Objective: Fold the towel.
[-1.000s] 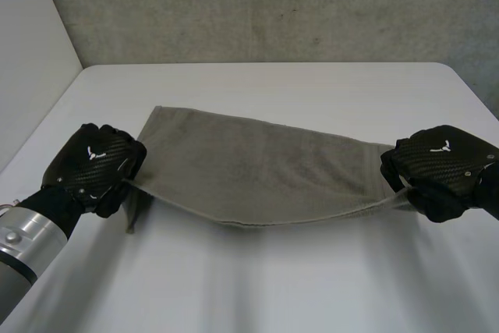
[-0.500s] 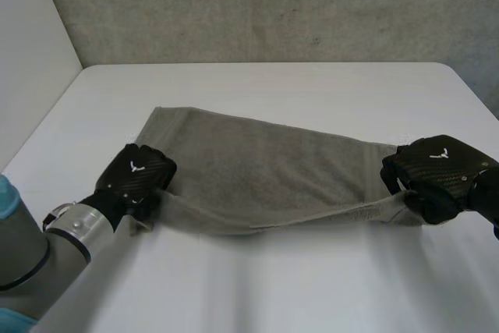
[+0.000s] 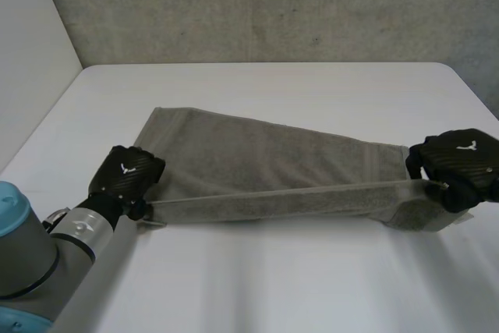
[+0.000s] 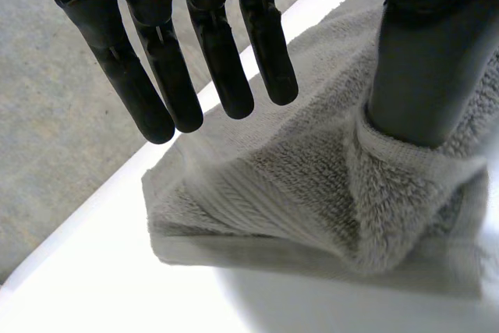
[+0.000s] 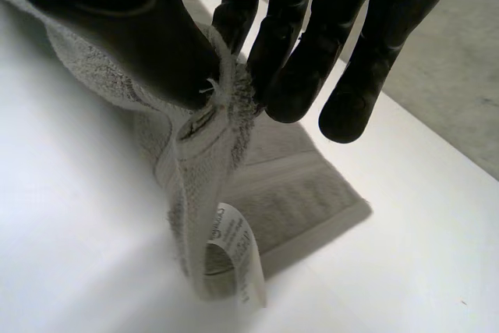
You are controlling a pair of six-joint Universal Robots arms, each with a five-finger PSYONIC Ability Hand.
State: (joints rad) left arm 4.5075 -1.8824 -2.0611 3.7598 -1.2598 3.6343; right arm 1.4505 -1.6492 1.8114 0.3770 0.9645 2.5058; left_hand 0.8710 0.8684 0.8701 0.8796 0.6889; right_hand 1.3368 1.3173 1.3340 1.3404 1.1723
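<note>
The grey towel (image 3: 265, 161) lies across the middle of the white table (image 3: 273, 286), its near layer stretched in a straight band between my hands. My left hand (image 3: 126, 173) is at the towel's near left corner. In the left wrist view its fingers (image 4: 195, 76) are straight and lifted off the towel (image 4: 312, 185), while the thumb (image 4: 425, 60) presses down into the corner. My right hand (image 3: 460, 157) holds the near right corner slightly above the table. In the right wrist view the right hand (image 5: 312, 52) pinches the towel's edge (image 5: 195, 146) between thumb and fingers, and a white label (image 5: 238, 259) hangs below.
A grey wall (image 3: 273, 5) rises behind the table's far edge. The table's right edge (image 3: 483, 107) runs close to my right hand. Bare tabletop lies in front of the towel and behind it.
My left hand has come down to the table with the left corner and straightened its fingers. My right hand moved right, pulling the sagging near edge into a straight band.
</note>
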